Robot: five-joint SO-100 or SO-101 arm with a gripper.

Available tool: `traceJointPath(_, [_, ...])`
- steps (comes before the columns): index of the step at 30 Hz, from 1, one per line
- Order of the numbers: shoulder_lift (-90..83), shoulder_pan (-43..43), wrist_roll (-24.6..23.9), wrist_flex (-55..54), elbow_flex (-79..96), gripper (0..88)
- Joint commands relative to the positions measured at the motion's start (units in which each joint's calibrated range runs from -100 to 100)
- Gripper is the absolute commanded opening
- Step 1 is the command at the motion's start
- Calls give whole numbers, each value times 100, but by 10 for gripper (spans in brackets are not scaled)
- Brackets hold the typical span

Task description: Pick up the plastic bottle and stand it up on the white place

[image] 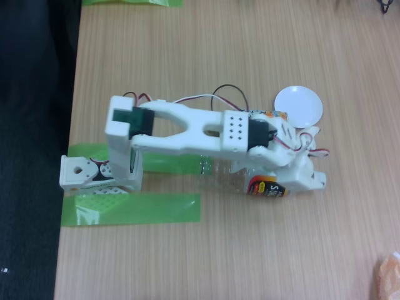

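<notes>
The plastic bottle (232, 177) lies on its side on the wooden table, under the white arm. Its clear body points left, and its yellow, red and black label band (267, 188) sits near the right end. Its cap is hidden. My gripper (307, 170) hangs low over the bottle's right end, just past the label. From above I cannot make out whether its fingers are closed around the bottle. The white place (299, 105) is a small round dish lying flat, up and to the right of the gripper, with nothing on it.
Green tape strips (131, 209) hold the arm's base (87, 175) near the table's left edge, with a dark drop beyond. A small orange object (279, 114) peeks out between arm and dish. Something orange (389, 275) sits at the bottom right corner. Bare wood spreads above and below the arm.
</notes>
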Motion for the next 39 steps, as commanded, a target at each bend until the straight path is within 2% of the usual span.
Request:
traceJointPath(1, [313, -49, 25, 19, -661, 437])
traceJointPath(4, [674, -20, 25, 87, -1113, 436])
traceJointPath(13, [1539, 77, 25, 1186, -2480, 410])
traceJointPath(39, [2447, 77, 25, 1195, -2788, 409])
